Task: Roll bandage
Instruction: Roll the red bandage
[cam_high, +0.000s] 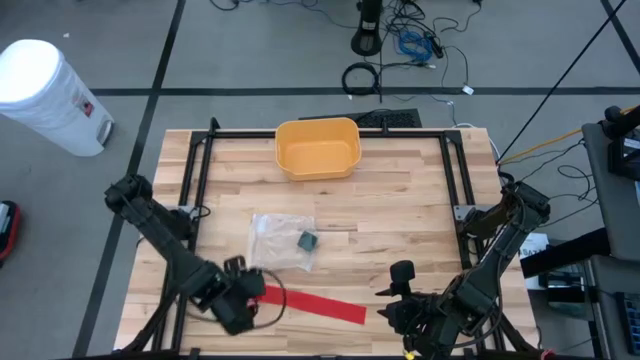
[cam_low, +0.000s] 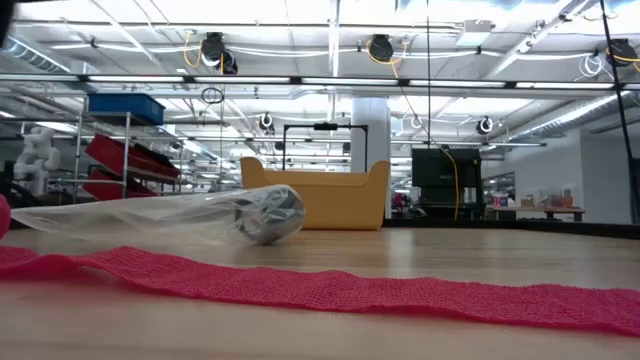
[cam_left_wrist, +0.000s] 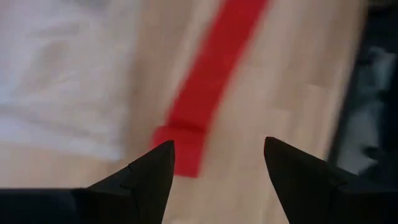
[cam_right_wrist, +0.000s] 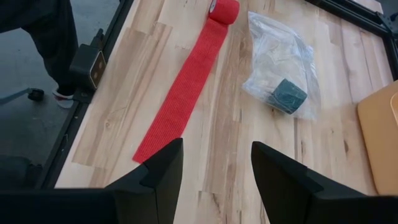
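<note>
A red bandage lies flat as a long strip near the table's front edge, also showing in the low view. Its left end is rolled into a small coil. My left gripper hovers open just over that coiled end, touching nothing, at the front left of the table. At the front right, my right gripper stands open, above and short of the strip's free end, and is also seen in the high view.
A clear plastic bag holding a dark green roll lies just beyond the bandage. A yellow bin stands at the table's far edge. A black frame runs along the table's sides.
</note>
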